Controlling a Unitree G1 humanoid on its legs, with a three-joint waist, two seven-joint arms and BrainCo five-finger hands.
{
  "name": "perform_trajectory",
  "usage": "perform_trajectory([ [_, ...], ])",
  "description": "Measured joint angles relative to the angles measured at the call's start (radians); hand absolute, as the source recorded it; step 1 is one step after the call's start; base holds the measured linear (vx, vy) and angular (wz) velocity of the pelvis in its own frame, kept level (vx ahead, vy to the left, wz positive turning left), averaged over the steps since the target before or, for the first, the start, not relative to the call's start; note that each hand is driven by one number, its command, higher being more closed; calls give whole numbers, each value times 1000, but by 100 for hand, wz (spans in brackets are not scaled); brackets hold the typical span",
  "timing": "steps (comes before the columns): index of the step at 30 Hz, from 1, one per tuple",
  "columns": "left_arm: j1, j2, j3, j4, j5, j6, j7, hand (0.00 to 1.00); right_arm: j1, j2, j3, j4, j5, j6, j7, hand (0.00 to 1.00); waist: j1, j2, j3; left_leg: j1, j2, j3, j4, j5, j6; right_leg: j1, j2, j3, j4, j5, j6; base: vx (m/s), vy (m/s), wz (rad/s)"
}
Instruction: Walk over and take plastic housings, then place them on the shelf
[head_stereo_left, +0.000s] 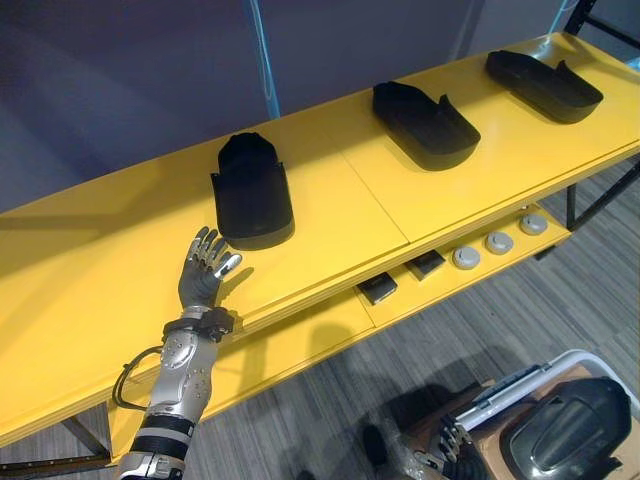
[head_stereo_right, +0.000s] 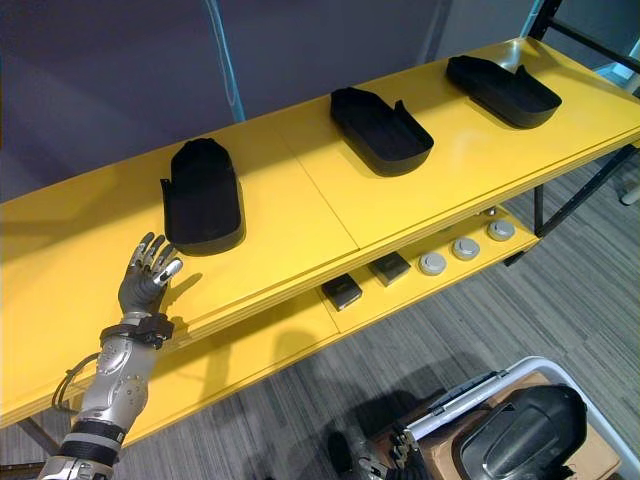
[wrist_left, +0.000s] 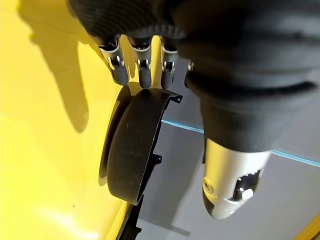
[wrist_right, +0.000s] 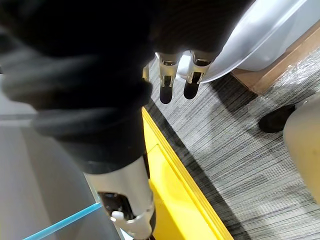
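A long yellow shelf (head_stereo_left: 330, 215) with two tiers runs across a room with grey carpet (head_stereo_left: 420, 350). Three black plastic housings sit well apart along the top tier.

The nearest housing (head_stereo_left: 252, 195) lies hollow side up. The middle housing (head_stereo_left: 425, 125) and the far housing (head_stereo_left: 543, 85) lie hollow side up, like shallow trays with raised walls.

The robot's left hand (head_stereo_left: 205, 268) is raised over the top tier, near the front edge. Its fingers (wrist_left: 144, 75) are straight and spread wide, holding nothing. The dark tips point at the nearest housing and stop just short of its rim. I cannot tell whether any tip touches it.

On the lower tier, near the front edge, two small dark blocks (head_stereo_left: 377, 288) lie side by side. Three round silver-grey discs (head_stereo_left: 499, 242) sit in a row farther along.

The robot's right hand (head_stereo_left: 440, 455) hangs low, beside the shelf and above the carpet. Its fingers (wrist_right: 165, 85) are relaxed and nearly straight, and they grip nothing.

Just beside that hand is a white tub (wrist_right: 260, 40) resting on a brown cardboard box (wrist_right: 280, 70). Inside the tub lies one more glossy black housing (head_stereo_left: 565, 425), rounded side up, taking up most of the space within the rim.
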Motion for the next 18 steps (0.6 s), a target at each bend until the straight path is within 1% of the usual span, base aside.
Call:
perform_trajectory([
  [5, 5, 0, -10, 1, 1, 8, -3, 0, 0, 0, 0, 4, 0, 2, 1, 0, -1, 1, -8, 2, 0, 2, 0, 0, 0, 2, 0, 2, 0, 1, 1, 0, 0, 0],
  [9, 42, 0, -8, 2, 2, 16, -2, 0, -7, -1, 0, 10, -1, 8, 3, 0, -5, 0, -32, 14, 2, 17, 3, -2, -2, 9, 5, 12, 1, 1, 2, 4, 4, -11],
  [10, 62, -1, -7, 2, 4, 15, -1, 0, -16, -4, 0, 12, -1, 10, 5, 0, 3, 0, -35, 11, 9, 26, 41, -32, -5, 12, 11, 33, 4, 1, 2, -1, 22, -46],
  [11, 81, -4, 4, -3, 9, 15, 0, 0, -35, -12, 1, 26, -1, 13, 6, 0, 13, 0, -39, -27, 18, 9, 147, -80, -3, 7, 19, 58, 12, 1, 2, -10, 28, -54],
  [12, 93, -8, 16, -12, 10, 16, 1, 0, -50, -22, 5, 37, 0, 15, 7, 0, 16, 0, -40, -55, 19, -25, 213, -101, 3, -1, 24, 71, 23, 1, 2, -25, 40, -73],
  [13, 132, -24, 53, -45, 10, 17, 3, 0, -81, -47, 19, 41, 0, 22, 8, 0, 27, 0, -41, -107, 17, -139, 326, -133, 2, -22, 36, 110, 48, 1, 3, -28, 54, -109],
  [14, 181, -52, 90, -88, 9, 16, 5, 0, -108, -67, 38, 38, 0, 23, 10, 0, 50, 0, -40, -124, 5, -267, 393, -165, -26, -45, 56, 159, 80, -6, 12, -25, 65, -118],
  [15, 204, -69, 104, -108, 10, 16, 8, 0, -119, -77, 40, 38, 0, 25, 12, 0, 53, 3, -42, -121, -1, -333, 410, -182, -41, -49, 66, 178, 92, -14, 22, -14, 95, -102],
  [16, 230, -112, 111, -143, 12, 15, 19, 0, -122, -81, 31, 28, 0, 28, 18, 0, 51, 10, -47, -109, -7, -412, 420, -216, -71, -52, 80, 191, 105, -21, 31, -22, 128, -46],
  [17, 242, -158, 109, -185, 30, 14, 26, 0, -118, -78, 6, 9, 0, 35, 19, 0, 40, 12, -48, -90, -2, -419, 399, -247, -49, -53, 88, 193, 113, -22, 34, -58, 178, -26],
  [18, 248, -180, 108, -209, 37, 13, 31, 0, -113, -72, -6, -8, 0, 37, 20, 0, 38, 11, -48, -84, -1, -415, 387, -261, -25, -57, 90, 197, 116, -15, 33, -83, 162, -23],
])
